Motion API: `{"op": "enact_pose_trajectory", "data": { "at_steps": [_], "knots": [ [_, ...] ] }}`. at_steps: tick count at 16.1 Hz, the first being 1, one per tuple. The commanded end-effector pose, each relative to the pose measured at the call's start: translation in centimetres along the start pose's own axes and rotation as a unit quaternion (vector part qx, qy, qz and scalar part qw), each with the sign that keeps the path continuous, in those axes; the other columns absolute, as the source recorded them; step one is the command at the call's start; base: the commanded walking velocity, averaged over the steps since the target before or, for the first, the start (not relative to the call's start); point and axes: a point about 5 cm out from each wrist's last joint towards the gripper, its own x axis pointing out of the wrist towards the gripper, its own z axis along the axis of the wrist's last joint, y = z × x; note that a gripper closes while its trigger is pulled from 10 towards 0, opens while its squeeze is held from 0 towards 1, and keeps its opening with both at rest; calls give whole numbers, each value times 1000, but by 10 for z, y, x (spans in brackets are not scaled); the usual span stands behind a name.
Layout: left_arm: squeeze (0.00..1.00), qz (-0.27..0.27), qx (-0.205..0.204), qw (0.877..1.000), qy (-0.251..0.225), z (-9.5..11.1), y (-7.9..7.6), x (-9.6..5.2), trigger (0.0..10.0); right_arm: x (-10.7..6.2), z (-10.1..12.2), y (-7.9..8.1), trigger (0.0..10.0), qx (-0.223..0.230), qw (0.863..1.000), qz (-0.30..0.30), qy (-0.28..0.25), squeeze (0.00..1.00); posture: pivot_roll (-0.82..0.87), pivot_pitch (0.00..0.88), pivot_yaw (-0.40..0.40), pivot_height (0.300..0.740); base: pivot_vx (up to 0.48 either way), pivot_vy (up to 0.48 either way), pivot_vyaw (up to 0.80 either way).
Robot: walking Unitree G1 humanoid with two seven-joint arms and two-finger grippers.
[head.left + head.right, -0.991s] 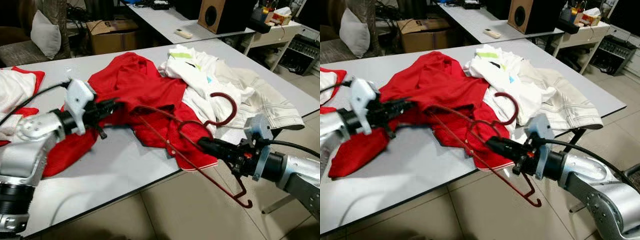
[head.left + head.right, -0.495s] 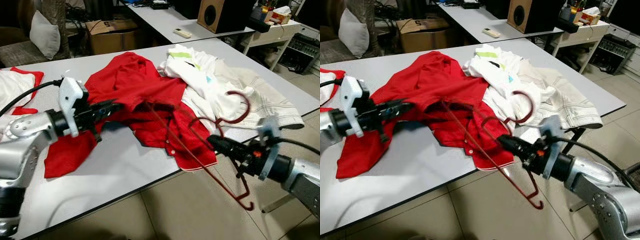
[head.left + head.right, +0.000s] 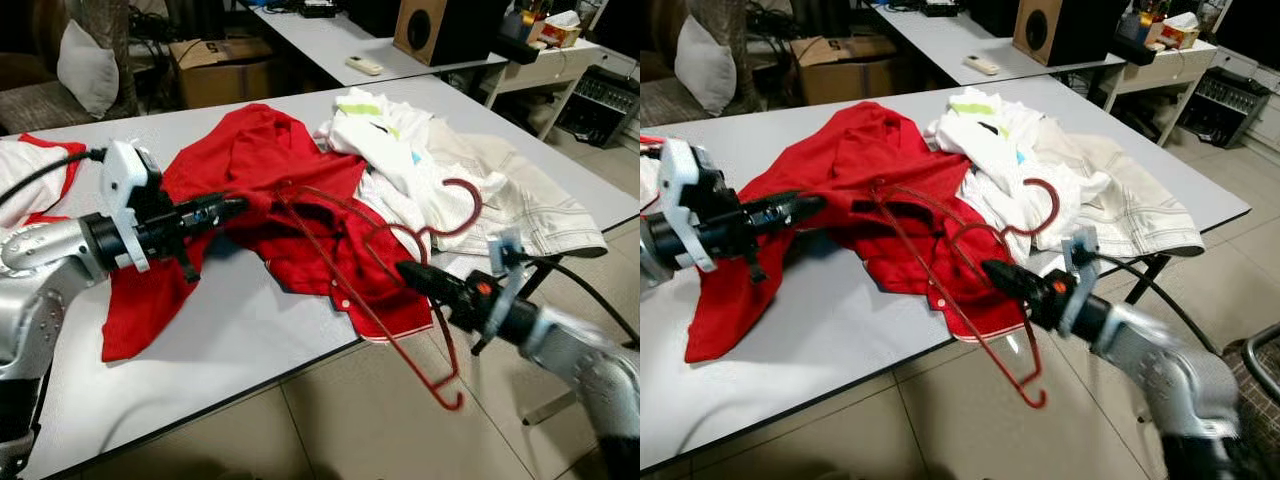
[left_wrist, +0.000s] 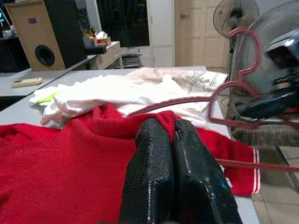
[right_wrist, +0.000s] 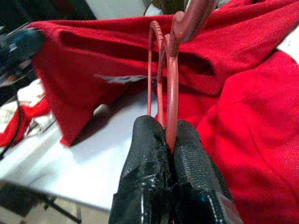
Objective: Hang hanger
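Left eye view: thin red wire hanger (image 3: 380,300), R fingers (image 5: 187,154) pinching it, L fingers (image 4: 154,158) pinching red shirt (image 3: 290,190).

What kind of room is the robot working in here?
Probably a workroom or lab set up in a home or office: long grey tables with clothes piled on them, a wooden speaker on the far table, a cardboard box behind, and a fan by a door.

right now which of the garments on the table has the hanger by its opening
The red shirt. The red hanger, held by the right end effector, is still just outside its opening, which the left end effector pinches. The white clothes lie untouched behind.
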Motion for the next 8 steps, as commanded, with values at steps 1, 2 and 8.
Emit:
{"op": "enact_pose_trajectory", "data": {
  "at_steps": [1, 2, 8],
  "knots": [
    [0, 0, 19, 1000, -5, 10, 0, -2, 0, -1, 8, -8, 10000, 22, 999, -29, -20, 0, -23, 0, -58, 740, 0, 0, 0],
    [0, 7, 21, 1000, -3, 11, 1, -5, 0, -1, 11, -10, 10000, 34, 998, -35, -33, 0, -23, 0, -58, 740, 0, 0, 0],
    [0, 96, 53, 994, 11, 5, 17, 0, 0, -28, 17, 5, 10000, -15, 998, 26, -52, 0, -29, 0, -60, 740, 0, 0, 0]
  ]
}}
